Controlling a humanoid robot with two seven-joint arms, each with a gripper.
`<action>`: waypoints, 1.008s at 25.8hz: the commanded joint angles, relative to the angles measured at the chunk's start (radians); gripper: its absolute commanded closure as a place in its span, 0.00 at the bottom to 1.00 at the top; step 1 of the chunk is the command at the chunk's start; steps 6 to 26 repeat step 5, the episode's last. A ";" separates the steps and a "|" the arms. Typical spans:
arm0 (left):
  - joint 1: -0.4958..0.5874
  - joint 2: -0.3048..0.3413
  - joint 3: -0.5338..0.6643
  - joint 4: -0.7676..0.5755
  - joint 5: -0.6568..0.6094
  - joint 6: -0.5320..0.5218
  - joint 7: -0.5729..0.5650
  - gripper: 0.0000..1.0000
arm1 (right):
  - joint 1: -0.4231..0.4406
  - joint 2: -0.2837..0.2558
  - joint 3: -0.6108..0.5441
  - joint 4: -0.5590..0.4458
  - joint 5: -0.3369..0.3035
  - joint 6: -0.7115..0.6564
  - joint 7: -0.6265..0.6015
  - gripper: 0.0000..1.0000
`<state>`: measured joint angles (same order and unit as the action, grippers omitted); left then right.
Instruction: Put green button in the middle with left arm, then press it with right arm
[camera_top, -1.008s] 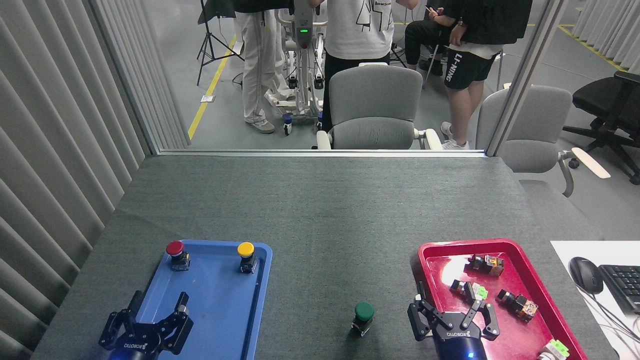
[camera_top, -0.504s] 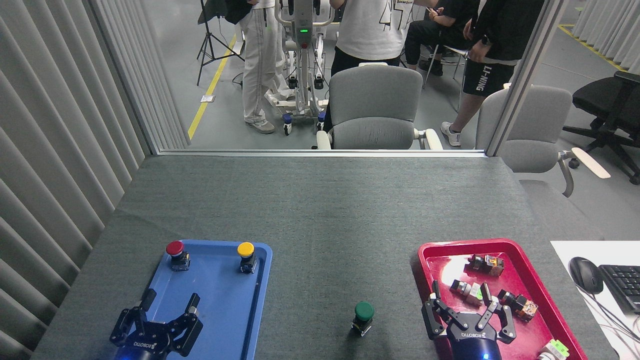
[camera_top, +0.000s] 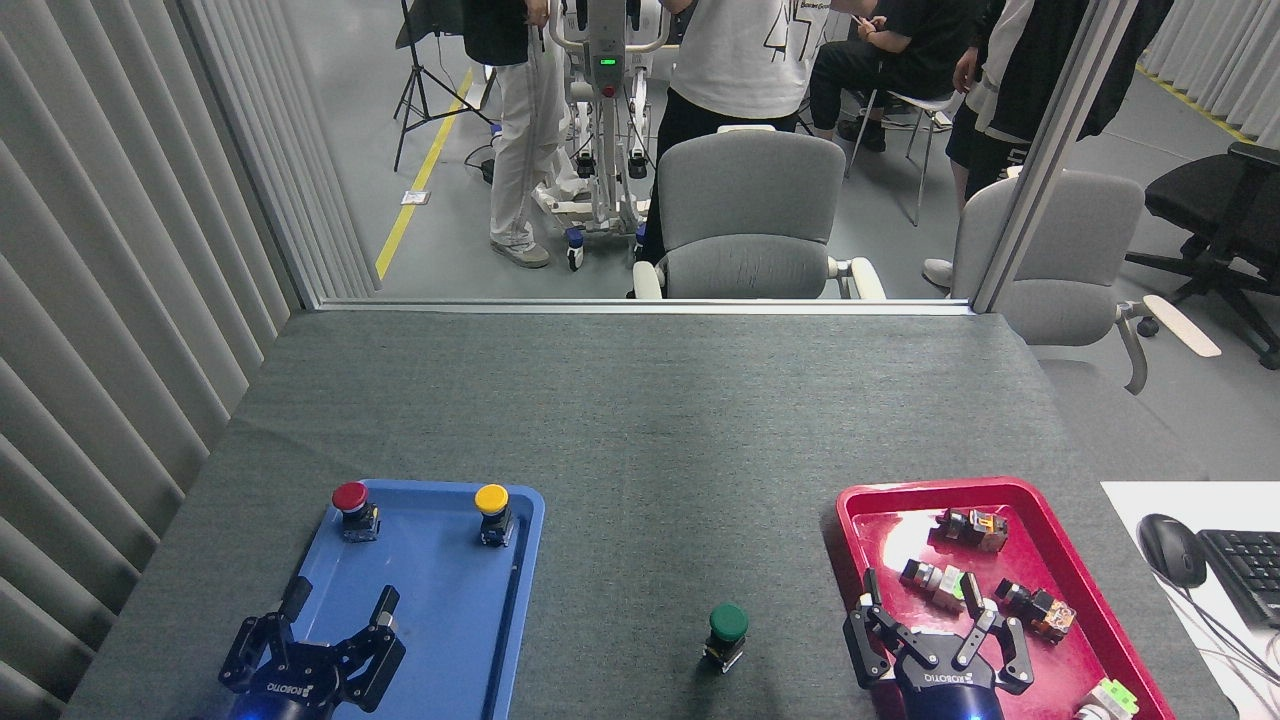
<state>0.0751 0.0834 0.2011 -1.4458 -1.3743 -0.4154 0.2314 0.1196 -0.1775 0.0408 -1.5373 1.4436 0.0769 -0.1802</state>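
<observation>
My grey table (camera_top: 640, 420) carries the green button (camera_top: 727, 632), flanked by blue tray (camera_top: 525, 560) left, red tray (camera_top: 850, 510) right.

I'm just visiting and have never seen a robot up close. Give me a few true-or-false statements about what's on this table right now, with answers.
1. The green button stands on the bare grey tabletop, between the two trays. True.
2. The left gripper holds the green button. False: its fingers are spread and empty, over the blue tray.
3. The red button and yellow button are in the blue tray. True.
4. The right gripper presses the green button. False: it hangs open over the red tray, apart from the button.
5. The red tray is empty. False: several small parts lie in it.
</observation>
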 joint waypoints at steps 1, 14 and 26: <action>0.000 0.001 0.000 0.001 0.000 0.001 0.000 0.01 | 0.000 0.009 -0.001 -0.012 0.000 -0.002 -0.010 0.00; 0.000 0.001 0.000 0.001 0.000 0.001 0.000 0.01 | 0.002 0.009 0.001 -0.014 0.000 -0.002 -0.008 0.00; 0.000 0.001 0.000 0.001 0.000 0.001 0.000 0.01 | 0.002 0.009 0.001 -0.014 0.000 -0.002 -0.008 0.00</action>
